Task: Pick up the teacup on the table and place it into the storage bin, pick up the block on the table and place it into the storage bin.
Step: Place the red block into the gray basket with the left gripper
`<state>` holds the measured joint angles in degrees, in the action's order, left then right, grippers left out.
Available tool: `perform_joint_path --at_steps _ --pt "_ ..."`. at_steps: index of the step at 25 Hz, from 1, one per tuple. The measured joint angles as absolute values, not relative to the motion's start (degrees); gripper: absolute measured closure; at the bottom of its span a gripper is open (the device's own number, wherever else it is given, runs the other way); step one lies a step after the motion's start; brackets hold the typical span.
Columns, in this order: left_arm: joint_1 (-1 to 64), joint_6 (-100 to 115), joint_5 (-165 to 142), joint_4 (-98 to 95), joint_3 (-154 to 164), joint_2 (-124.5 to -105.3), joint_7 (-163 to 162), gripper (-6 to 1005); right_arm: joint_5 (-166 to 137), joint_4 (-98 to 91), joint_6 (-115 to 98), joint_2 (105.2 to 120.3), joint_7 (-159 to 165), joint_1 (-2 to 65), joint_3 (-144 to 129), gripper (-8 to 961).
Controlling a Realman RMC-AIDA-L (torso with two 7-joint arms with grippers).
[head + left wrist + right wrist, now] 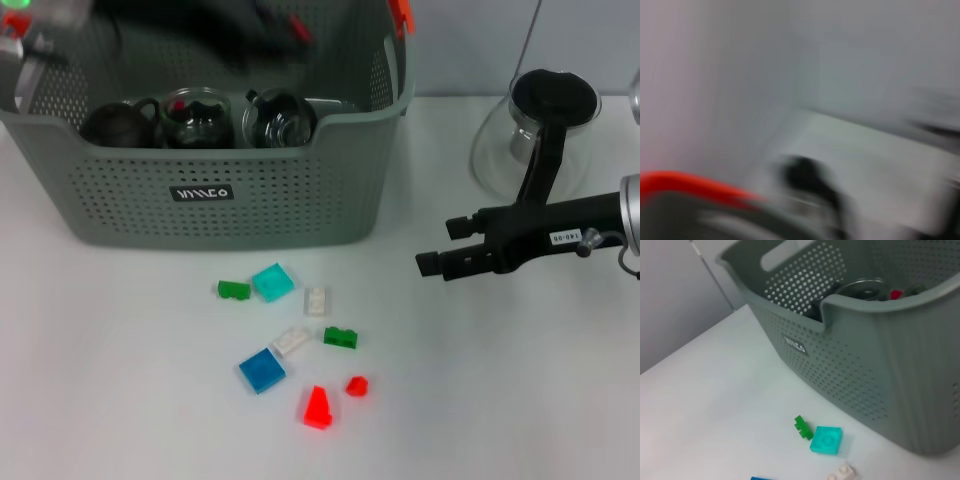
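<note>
We work on a white table (pixel 120 400) with the grey-green storage bin (pixel 290 200) at its back, three teapots (pixel 200 118) already inside. Loose blocks lie just before it. Our right gripper (pixel 440 248) hovers right of them, fingers apart and empty. Next we should swing over the nearest green block (pixel 340 337), descend squarely, and close gently. Our left gripper's state above the bin, we cannot tell.

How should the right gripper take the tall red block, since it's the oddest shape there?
Probably from straight above, closing on the narrow upper part of the tall red block. It stands apart from the small red block, so the right gripper has finger room.
</note>
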<state>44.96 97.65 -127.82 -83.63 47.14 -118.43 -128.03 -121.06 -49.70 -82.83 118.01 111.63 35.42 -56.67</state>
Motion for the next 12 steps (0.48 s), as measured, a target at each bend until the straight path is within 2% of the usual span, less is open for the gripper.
perform_joint_path --at_steps 3,5,8,12 --pt "48.6 82.1 -129.6 -70.1 47.8 -114.03 -128.7 765 -121.1 -49.6 -82.8 118.28 111.3 35.7 -56.7 25" --pt "50.5 75.9 -129.9 -63.4 48.2 -112.73 -127.9 758 -121.1 -49.4 -82.8 118.32 111.2 36.0 -56.8 25" --pt "51.9 69.2 -130.5 -57.8 49.0 -112.63 -127.0 749 -121.1 -49.3 -83.0 118.37 111.3 36.2 -56.8 25" --pt "51.8 65.6 -133.2 -58.5 50.5 -114.07 -127.0 736 -121.1 -49.3 -83.1 118.39 111.3 36.4 -56.8 25"
